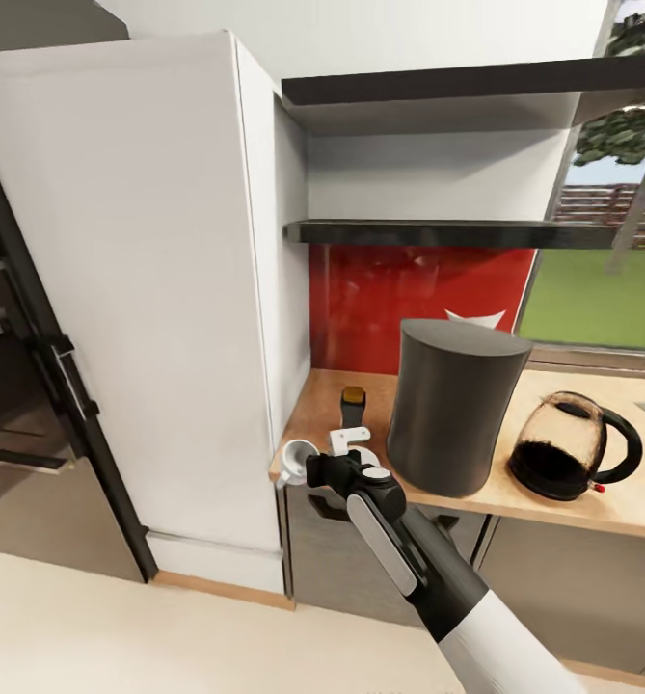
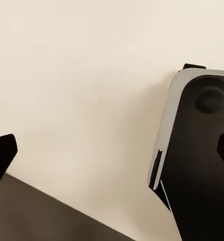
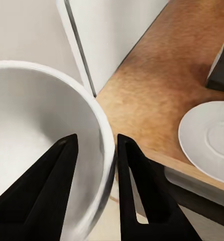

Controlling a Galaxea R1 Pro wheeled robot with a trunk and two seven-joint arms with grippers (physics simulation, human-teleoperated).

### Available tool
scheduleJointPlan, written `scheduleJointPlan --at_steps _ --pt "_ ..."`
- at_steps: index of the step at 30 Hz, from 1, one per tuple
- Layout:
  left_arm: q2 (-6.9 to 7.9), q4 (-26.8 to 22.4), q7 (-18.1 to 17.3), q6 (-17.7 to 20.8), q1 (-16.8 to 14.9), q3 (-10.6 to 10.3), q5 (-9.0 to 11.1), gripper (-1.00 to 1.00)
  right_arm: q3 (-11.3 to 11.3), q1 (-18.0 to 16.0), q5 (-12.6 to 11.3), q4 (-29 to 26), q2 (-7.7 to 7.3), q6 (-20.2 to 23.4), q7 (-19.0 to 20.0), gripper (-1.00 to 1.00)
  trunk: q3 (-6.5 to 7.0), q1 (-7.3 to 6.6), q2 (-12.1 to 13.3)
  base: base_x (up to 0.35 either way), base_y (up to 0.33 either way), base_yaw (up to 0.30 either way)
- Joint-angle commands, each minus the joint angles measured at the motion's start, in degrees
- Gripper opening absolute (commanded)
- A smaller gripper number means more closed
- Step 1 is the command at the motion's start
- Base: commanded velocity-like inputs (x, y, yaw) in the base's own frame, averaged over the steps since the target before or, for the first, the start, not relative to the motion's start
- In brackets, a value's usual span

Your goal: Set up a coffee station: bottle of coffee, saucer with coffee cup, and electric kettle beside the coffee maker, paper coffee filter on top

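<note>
From the head view, we see the right arm reaching toward the left end of the kitchen countertop [image 1: 563, 506], its right gripper [image 1: 314, 466] carrying the coffee cup [image 1: 297, 455] just over the counter's front corner. The bottle of coffee [image 1: 353, 406] already stands on the counter, a little behind the wrist and to the left of the tall grey coffee maker [image 1: 454, 405]; the electric kettle [image 1: 570, 446] sits on the other side of it, near but apart. Both black shelves [image 1: 438, 232] above look bare. We judge the cup is kept low and close to the edge because its landing spot is right there.

In the left wrist view, we see pale floor, a darker strip and part of the robot's own body. The left gripper's [image 2: 112, 155] dark fingertips [image 2: 2, 150] sit at opposite edges of the picture — spread wide, holding nothing, parked out of the way.

In the right wrist view, the two black fingers [image 3: 137, 186] straddle the cup's white rim, one inside the bowl and one outside, pinching the wall. That grip keeps the cup upright for a straight set-down. The saucer [image 3: 210, 138] lies on the wood near the counter's front edge, beside the cup and not yet under it — the cup needs to shift sideways over the plate before release.
</note>
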Motion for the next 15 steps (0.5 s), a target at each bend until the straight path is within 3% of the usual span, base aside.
scheduleJointPlan --at_steps 1,9,15 --pt "0.0 0.09 0.21 -0.26 -0.04 0.37 -0.61 1.0 0.11 -0.07 -0.59 -0.04 0.01 0.11 -0.56 -1.0 -0.14 0.04 -0.14 0.0 0.284 -0.267" --pt "0.04 0.09 0.21 -0.29 -0.03 0.37 -0.61 1.0 0.11 -0.09 -0.58 -0.04 0.01 0.11 -0.58 -1.0 -0.14 0.04 -0.14 0.0 0.287 -0.266" --pt "0.04 0.09 0.21 -0.3 -0.05 0.37 -0.61 1.0 0.11 -0.09 -0.58 -0.04 0.01 0.11 -0.6 -1.0 -0.14 0.04 -0.14 0.0 0.052 -0.266"
